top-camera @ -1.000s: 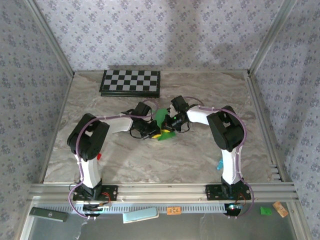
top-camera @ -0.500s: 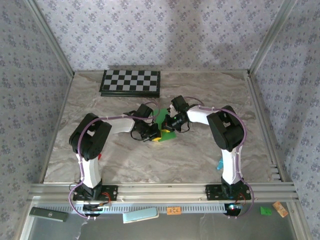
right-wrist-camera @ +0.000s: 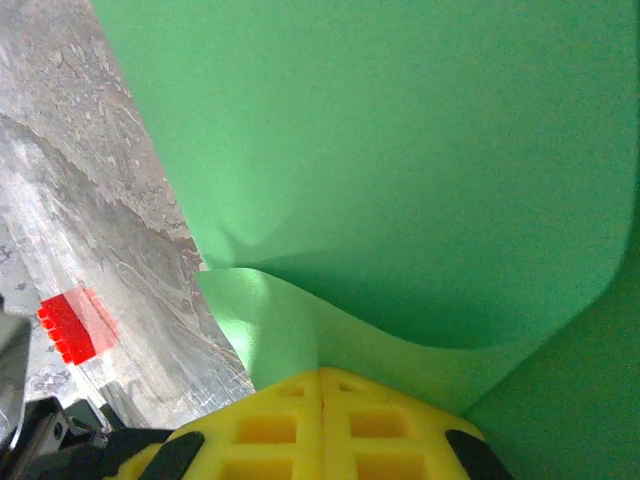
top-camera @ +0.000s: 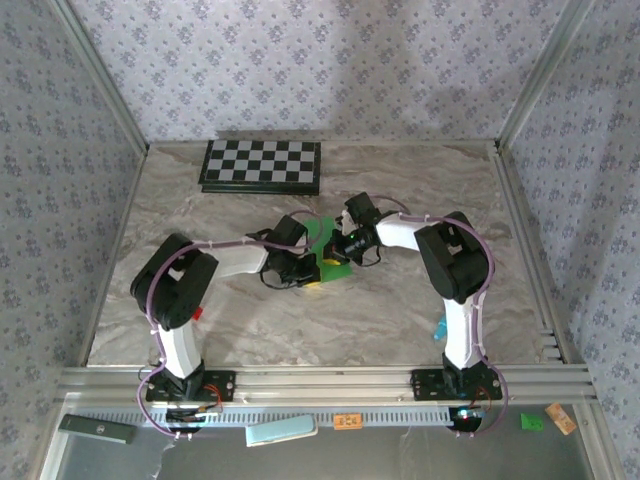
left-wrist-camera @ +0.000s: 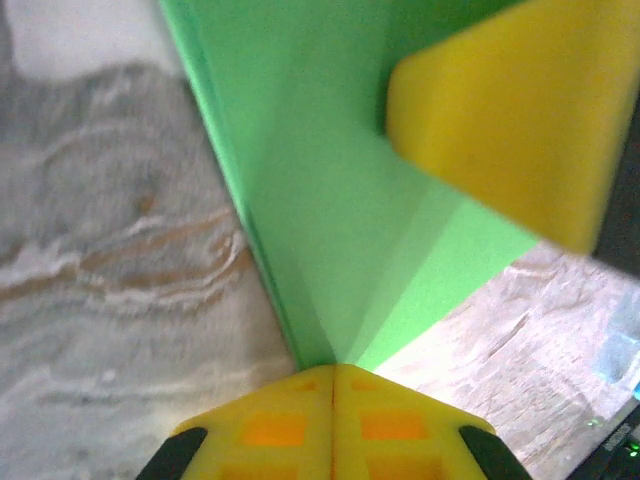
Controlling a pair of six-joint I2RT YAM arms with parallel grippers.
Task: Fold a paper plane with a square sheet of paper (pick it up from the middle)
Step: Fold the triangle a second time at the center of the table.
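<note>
**Both grippers pinched on the green sheet, mid-table**

Top view, left to right. Small red block point(top-camera: 197, 312) sits on the marble table point(top-camera: 420, 190), just beside the left arm's elbow. Checkerboard point(top-camera: 262, 165) lies at the far edge, left of centre, well apart from the work. Left gripper point(top-camera: 306, 268) is low at mid-table, reaching rightward. The green sheet of paper point(top-camera: 322, 236) sits between the two grippers, partly folded, with one flap raised toward the back. Right gripper point(top-camera: 336, 247) comes in from the right, just beside the left one. Teal marker point(top-camera: 439, 328) lies near the right arm's upright link.

Left wrist view. Left gripper point(left-wrist-camera: 333, 372): fingertips pressed together with no gap, clamped on a pointed corner of the sheet point(left-wrist-camera: 320, 190) where two creases converge. The sheet's left edge stands off the table point(left-wrist-camera: 110, 260). Another yellow finger point(left-wrist-camera: 500, 110) lies over the paper at upper right.

Right wrist view. Right gripper point(right-wrist-camera: 320, 375): jaws closed, pads meeting, holding a curled edge of the sheet point(right-wrist-camera: 400, 150). The paper bulges in a soft wave above the pinch. Red block point(right-wrist-camera: 68, 326) shows at lower left on the table point(right-wrist-camera: 110, 200).
</note>
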